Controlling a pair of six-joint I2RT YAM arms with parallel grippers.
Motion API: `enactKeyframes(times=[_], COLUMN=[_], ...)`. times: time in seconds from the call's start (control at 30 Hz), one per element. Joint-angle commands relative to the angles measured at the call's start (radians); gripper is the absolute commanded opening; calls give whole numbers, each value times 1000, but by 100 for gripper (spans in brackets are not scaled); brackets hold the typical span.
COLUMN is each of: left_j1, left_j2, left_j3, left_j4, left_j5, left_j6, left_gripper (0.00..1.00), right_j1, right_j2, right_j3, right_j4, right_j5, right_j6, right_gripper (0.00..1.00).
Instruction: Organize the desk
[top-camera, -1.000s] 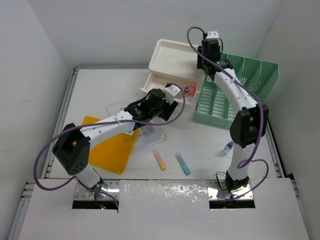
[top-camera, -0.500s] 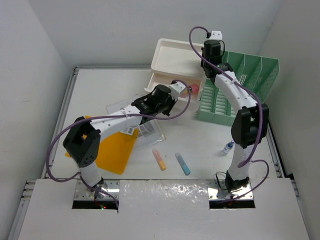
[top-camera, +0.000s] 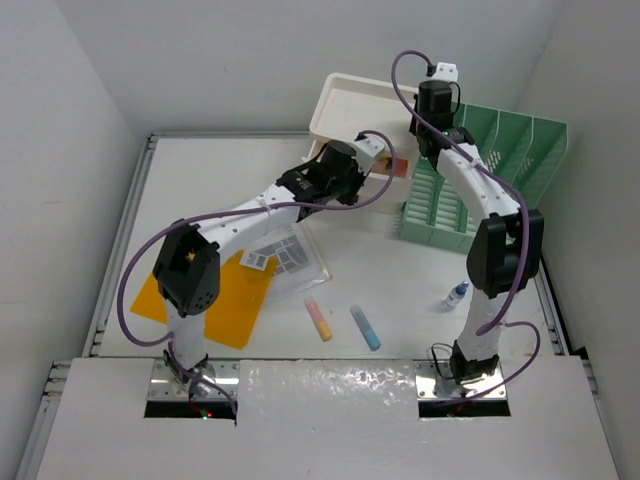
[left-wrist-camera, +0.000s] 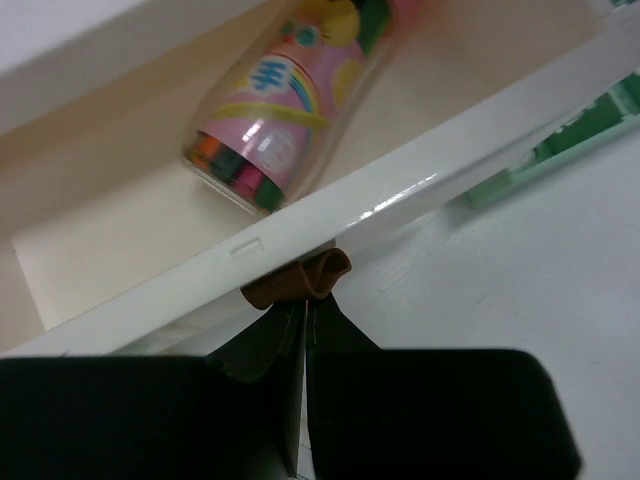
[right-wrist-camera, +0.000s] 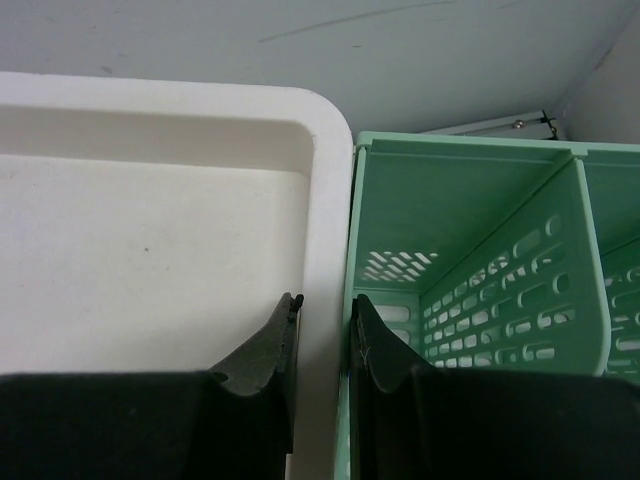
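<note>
On the white desk (top-camera: 200, 190) a white drawer box (top-camera: 350, 105) stands at the back, beside a green file rack (top-camera: 500, 150). Its bottom drawer (left-wrist-camera: 450, 190) is open and holds a pink rainbow-printed container (left-wrist-camera: 290, 110). My left gripper (left-wrist-camera: 305, 298) is shut on the small brown pull tab (left-wrist-camera: 300, 278) on the drawer front. My right gripper (right-wrist-camera: 322, 308) sits on top of the box. It is shut across the box's white rim (right-wrist-camera: 328, 200), with one finger inside the top tray and the other on the rack's side.
An orange folder (top-camera: 215, 300) and a clear sleeve of papers (top-camera: 290, 255) lie under the left arm. An orange highlighter (top-camera: 318, 319) and a blue one (top-camera: 365, 327) lie near the front. A small bottle (top-camera: 457, 294) stands by the right arm.
The left arm reached toward the back right and its jaws shut on the drawer tab. The right jaws narrowed onto the rim. The box and rack shifted slightly right.
</note>
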Motion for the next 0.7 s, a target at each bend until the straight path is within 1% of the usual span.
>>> enactKeyframes(times=[0.0,0.03,0.1,0.2,0.23,0.4,0.47,0.53,0.57,0.6,0.63,0.67], left_j1=[13,11,11,17,30,85,86,86,88,88,86,86], left_j2=[-21,-21,-13,24,37,125,159,175,182,179,162,145], left_j3=[68,63,51,85,127,220,241,275,283,281,269,252], left_j4=[196,188,193,221,219,280,285,314,308,293,264,259], left_j5=[111,182,233,111,37,-125,-147,-154,-150,-126,-109,-92], left_j6=[-22,-40,-46,-34,-17,10,35,41,41,37,37,37], left_gripper=[0,0,0,0,0,0,0,6,13,17,27,32], right_j1=[60,58,63,73,75,78,78,79,86,90,98,101], right_j2=[-40,-51,-75,-89,-92,-123,-126,-134,-137,-140,-143,-145], right_j3=[0,-16,-48,-59,-62,-113,-129,-145,-160,-166,-174,-175], right_j4=[-151,-142,-122,-122,-122,-104,-97,-85,-67,-61,-50,-44], right_j5=[-222,-222,-227,-227,-230,-231,-227,-221,-207,-196,-184,-161], right_j6=[30,48,78,78,78,93,110,125,137,142,154,164], right_gripper=[0,0,0,0,0,0,0,0,0,0,0,0])
